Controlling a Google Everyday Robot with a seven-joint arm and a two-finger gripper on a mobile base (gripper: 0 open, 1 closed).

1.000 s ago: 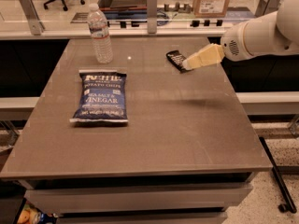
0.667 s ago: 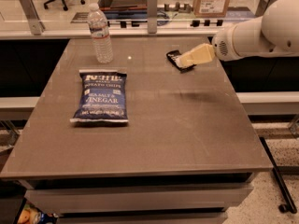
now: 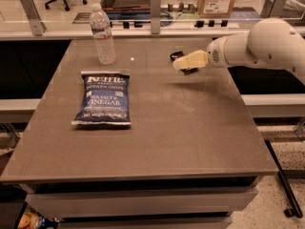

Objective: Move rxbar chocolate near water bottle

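The rxbar chocolate (image 3: 179, 57) is a small black wrapper lying at the table's far right; only its left end and lower edge show, the rest is hidden behind my gripper. My gripper (image 3: 177, 64), with cream-coloured fingers on a white arm reaching in from the right, hangs right over the bar. The water bottle (image 3: 103, 35), clear with a white cap and a label band, stands upright at the table's far left, well apart from the bar.
A large blue chip bag (image 3: 103, 98) lies flat left of the table's middle. The brown table (image 3: 190, 137) ends at a front edge near me. Behind it run a glass partition, a cardboard box (image 3: 217, 0) and an office chair.
My gripper has moved left and slightly down, from beside the bar's right end to over the bar itself. The bar, bottle and chip bag have not moved.
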